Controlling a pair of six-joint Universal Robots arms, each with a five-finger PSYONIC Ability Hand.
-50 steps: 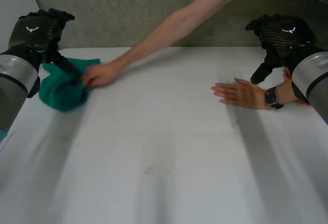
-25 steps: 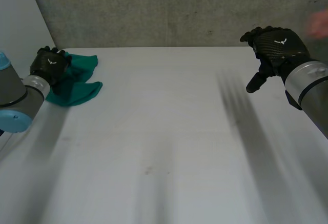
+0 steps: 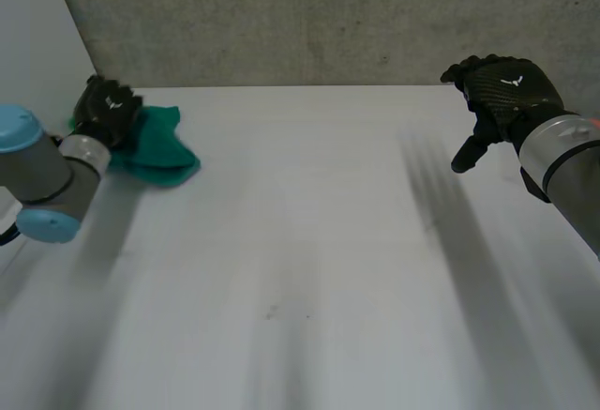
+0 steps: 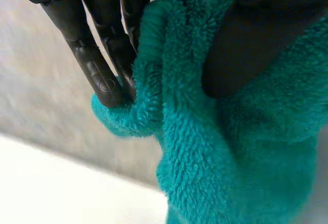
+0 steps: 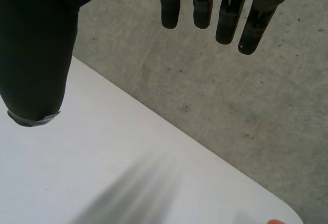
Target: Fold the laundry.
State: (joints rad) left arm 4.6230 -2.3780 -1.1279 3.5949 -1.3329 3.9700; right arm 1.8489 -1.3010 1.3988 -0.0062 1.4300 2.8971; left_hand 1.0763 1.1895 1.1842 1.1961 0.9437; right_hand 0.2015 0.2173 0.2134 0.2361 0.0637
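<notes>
Laundry on the white table (image 3: 300,279): we see one teal towel (image 3: 165,154) lying bunched at about ten o'clock on the tabletop, close to the far edge where the table meets a grey concrete wall (image 3: 328,16). The left hand (image 3: 105,112) sits on the towel's nine o'clock side, its back turned up, with the grey arm and its light-blue cap reaching in from roughly eight o'clock. The cloth spreads out from under the hand toward three o'clock, and its rumpled end rests on the table.

In the left wrist view we find the left hand (image 4: 97,55) clamped on the towel (image 4: 241,152). The thumb (image 4: 256,44) presses into the fluffy pile from one side, and the fingers close against a rolled fold from the other, so a thick pleat of terry is pinched between them. More of the cloth hangs beyond the fingertips.

The right hand (image 3: 502,91) hovers at about two o'clock, well apart from the towel and above the table's far right part. From its own wrist camera we see the right hand (image 5: 205,3) loose and holding nothing: the fingers hang straight side by side, the thumb (image 5: 36,55) stands apart from them, and table, wall and a small orange-red thing at the bottom edge lie beyond.
</notes>
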